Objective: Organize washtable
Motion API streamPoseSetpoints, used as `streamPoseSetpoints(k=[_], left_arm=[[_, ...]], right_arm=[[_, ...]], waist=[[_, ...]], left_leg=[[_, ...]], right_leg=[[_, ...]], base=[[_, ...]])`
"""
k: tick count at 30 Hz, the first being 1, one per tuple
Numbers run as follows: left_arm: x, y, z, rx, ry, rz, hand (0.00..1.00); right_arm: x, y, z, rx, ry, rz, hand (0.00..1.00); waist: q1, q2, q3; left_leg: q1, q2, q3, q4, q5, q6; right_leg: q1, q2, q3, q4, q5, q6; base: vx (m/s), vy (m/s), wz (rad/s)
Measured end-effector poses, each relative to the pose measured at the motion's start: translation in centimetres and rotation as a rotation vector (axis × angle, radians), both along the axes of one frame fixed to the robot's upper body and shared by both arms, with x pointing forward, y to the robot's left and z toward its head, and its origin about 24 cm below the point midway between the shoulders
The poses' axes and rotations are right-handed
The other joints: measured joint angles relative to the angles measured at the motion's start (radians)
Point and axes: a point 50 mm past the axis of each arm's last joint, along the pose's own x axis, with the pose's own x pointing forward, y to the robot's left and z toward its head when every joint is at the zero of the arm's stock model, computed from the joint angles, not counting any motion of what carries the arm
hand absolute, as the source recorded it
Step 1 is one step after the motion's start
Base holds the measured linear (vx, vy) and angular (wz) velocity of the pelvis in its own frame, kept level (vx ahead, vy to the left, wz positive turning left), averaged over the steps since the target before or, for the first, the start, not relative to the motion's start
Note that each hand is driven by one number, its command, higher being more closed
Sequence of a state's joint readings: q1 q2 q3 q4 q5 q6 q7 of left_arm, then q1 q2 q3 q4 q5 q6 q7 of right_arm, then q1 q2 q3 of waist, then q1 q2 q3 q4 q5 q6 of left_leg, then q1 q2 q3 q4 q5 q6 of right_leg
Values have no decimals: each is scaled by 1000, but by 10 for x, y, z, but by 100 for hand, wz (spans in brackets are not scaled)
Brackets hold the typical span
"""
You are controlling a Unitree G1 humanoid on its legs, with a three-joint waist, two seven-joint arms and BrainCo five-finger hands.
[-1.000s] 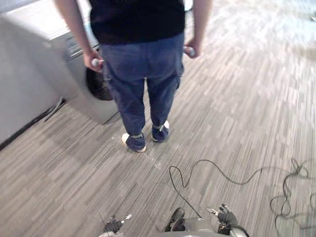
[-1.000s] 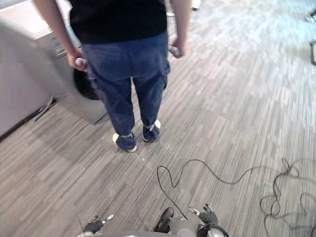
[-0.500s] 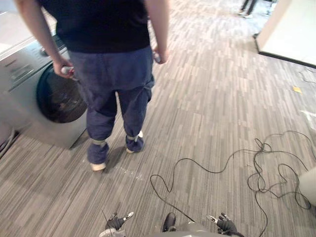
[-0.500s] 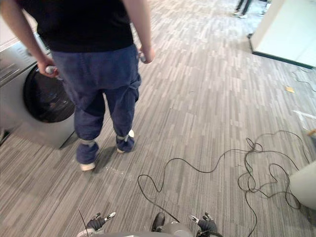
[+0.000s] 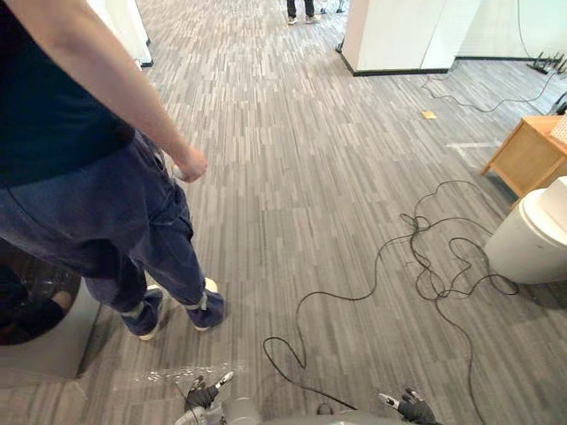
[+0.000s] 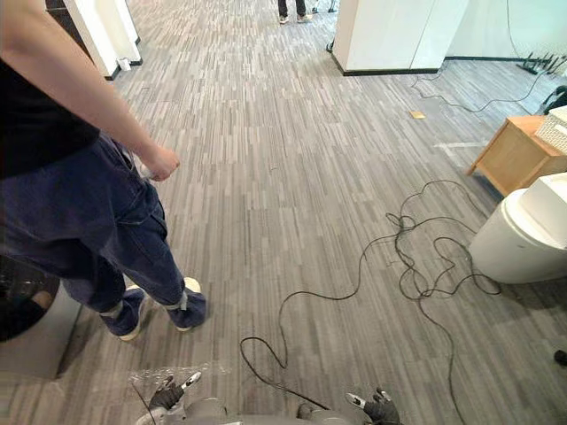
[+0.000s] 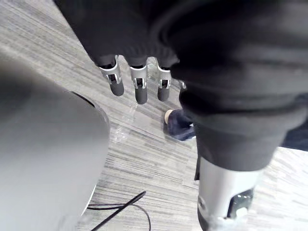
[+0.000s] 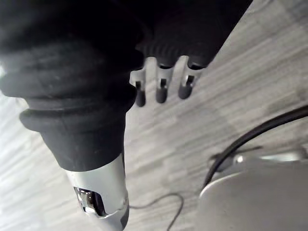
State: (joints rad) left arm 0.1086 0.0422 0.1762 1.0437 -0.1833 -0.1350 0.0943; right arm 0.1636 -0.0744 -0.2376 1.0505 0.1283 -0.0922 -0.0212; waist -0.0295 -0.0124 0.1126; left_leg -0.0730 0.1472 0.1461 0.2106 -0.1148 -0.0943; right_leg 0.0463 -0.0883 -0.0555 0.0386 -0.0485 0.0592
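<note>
in the left eye view we look down on a grey striped carpet floor. a person in a dark top, blue trousers and blue shoes stands at our left, one arm hanging with the person's hand loosely curled by the hip. just beside the person's legs, at the lower left edge, we see a washing machine with a dark round door. a clear plastic sheet lies on the carpet just ahead of our left hand, which shows at the bottom edge. our right hand shows at the same edge, well apart from it. at the right edge stands a white toilet, with a wooden cabinet beyond it. far ahead we see a white pillar and, near it, another person's legs. in the right eye view we add a small yellow scrap on the carpet between pillar and cabinet. in the left wrist view our fingers reach out straight in a row, the thumb well apart, so the hand is wide and holds nothing. past them we see the plastic sheet and one blue shoe. in the right wrist view our fingers are likewise straight, the thumb apart, the hand wide with nothing in it, over bare carpet.
</note>
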Motion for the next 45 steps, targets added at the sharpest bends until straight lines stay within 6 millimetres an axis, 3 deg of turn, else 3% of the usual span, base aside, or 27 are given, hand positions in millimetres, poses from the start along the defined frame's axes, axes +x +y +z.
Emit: streamPoseSetpoints(k=[2,8,20,21,37,45], left_arm=[[-1,5,0,18,7,-24,0],[-7,2,-3,25,54,-126,0],[-18,5,-6,-40,60,-2,0],[-16,3,-6,-56,55,-30,0],[-9,3,-1,3,0,-97,0],[-1,4,4,46,-41,-128,0]], right_arm=[[-3,8,-2,22,14,-7,0],[-7,16,-5,59,19,-42,0],[-17,19,-8,84,57,-62,0],[-17,19,-9,97,68,-40,0],[-15,18,-6,81,6,-94,0],[-4,17,-3,62,-37,-97,0]], waist=[[6,-28,-9],[-10,-42,-38],[-8,-55,-46],[-7,-37,-39],[-12,-40,-39],[-10,-44,-7]], left_leg=[[56,-56,33,-74,18,28],[155,-125,73,-245,71,57],[225,-122,56,-305,101,50],[211,-115,35,-314,130,43],[172,-93,76,-314,122,32],[163,-99,88,-313,116,39]], right_leg=[[5,-52,20,0,2,23],[2,-95,48,-9,7,59],[56,-88,-14,-20,10,64],[89,-80,-54,-77,33,69],[37,-60,-28,-78,37,61],[13,-69,-28,-72,34,66]], base=[[86,264,-27],[64,123,-23],[-14,-18,4],[0,0,0],[9,-21,-7],[-22,-17,-2]])
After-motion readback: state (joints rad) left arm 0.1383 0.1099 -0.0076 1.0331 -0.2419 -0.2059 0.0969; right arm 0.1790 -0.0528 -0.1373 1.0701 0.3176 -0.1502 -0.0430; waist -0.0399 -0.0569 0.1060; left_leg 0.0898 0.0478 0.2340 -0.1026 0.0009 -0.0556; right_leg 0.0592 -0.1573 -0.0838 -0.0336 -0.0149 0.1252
